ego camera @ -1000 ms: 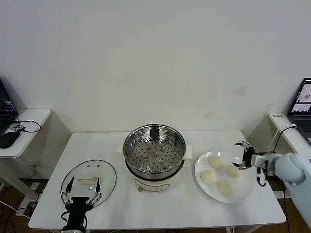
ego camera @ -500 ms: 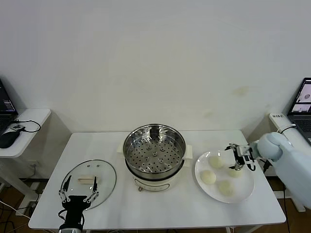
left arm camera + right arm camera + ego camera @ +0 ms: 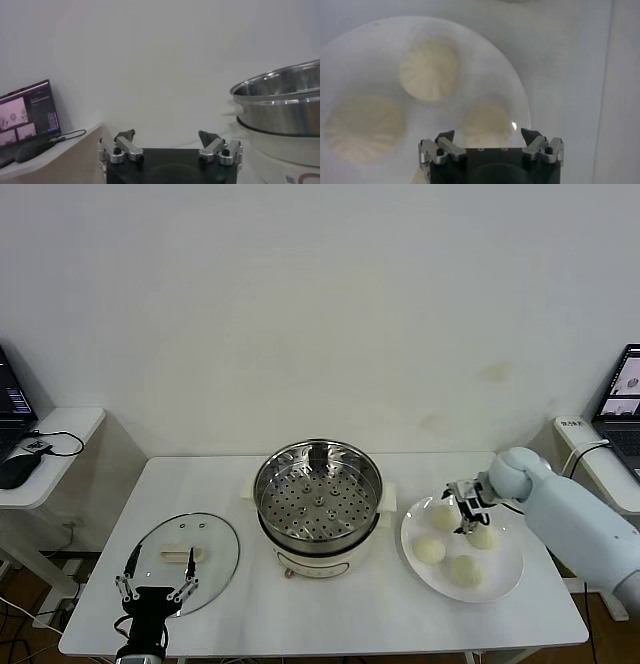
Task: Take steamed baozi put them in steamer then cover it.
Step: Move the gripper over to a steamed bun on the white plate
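Buns: four small round cream-white steamed baozi (image 3: 446, 516) sit on a flat white round plate (image 3: 508, 572), just right of the steamer. None is in the steamer yet.
Steamer: the round shiny steel steamer (image 3: 318, 496) on its cream base is in the middle of the surface, with its holey tray bare.
Cover: the round clear glass cover (image 3: 184, 561) with a cream bar handle lies flat near the front left.
Right pincer: your right pincer (image 3: 464, 505) hangs over the plate, wide open, holding nothing.
Left pincer: your left pincer (image 3: 154, 590) waits by the cover, open and holding nothing.
Do it well: I think you should centre on one bun, go straight down, and squeeze softly so it does not squash.
Surface: a white surface (image 3: 350, 614).
Room: plain white wall (image 3: 320, 304), side desks with laptops.
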Robot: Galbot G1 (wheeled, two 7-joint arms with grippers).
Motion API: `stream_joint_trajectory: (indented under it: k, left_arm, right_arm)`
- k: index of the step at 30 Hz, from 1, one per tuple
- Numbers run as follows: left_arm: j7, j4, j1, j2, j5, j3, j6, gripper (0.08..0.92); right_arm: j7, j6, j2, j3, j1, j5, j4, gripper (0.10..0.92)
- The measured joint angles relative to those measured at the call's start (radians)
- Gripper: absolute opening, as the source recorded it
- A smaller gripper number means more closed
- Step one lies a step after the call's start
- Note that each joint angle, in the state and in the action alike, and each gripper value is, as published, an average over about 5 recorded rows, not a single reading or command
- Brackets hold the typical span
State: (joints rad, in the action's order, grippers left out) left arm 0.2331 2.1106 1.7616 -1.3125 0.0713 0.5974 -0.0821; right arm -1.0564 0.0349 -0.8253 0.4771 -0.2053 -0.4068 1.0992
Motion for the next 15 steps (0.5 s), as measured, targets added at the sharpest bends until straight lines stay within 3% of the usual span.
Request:
stream_joint_trajectory:
  k: [8,15]
  left_arm:
    - [0.000,-0.001,-0.002,-0.002,0.000,0.000,-0.003,0.823]
    - [0.003,-0.002,-0.003,-0.002,0.001,0.000,-0.008,0.823]
  right_arm:
    - [-0.002,0.006,-0.031,0.021,0.015,-0.012,-0.050,0.804]
    - [-0.003,0.006,-0.043,0.031,0.022,-0.017,-0.070,0.686]
